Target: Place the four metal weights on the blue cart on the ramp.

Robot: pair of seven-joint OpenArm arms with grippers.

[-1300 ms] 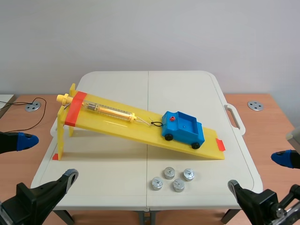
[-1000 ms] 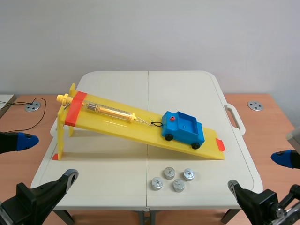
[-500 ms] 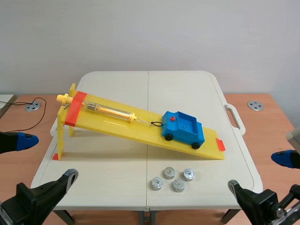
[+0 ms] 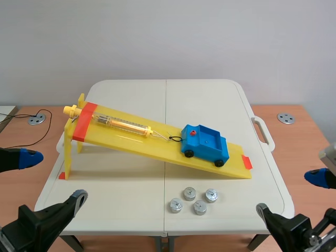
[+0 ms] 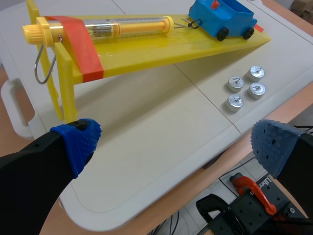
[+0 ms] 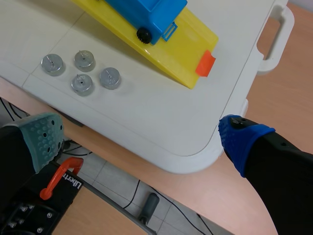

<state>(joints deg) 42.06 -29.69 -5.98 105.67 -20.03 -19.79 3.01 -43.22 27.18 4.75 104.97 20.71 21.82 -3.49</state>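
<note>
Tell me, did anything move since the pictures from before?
Hardly anything. The right gripper slid a tiny bit outward and down, away from the table's middle. It took hold of nothing and is open. The left gripper, the four metal weights, the blue cart and the ramp stayed where they were.

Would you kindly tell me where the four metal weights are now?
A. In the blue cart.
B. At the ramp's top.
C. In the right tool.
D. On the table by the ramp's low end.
D: the four metal weights lie clustered on the white table beside the low end of the yellow ramp, none in the blue cart.
</note>
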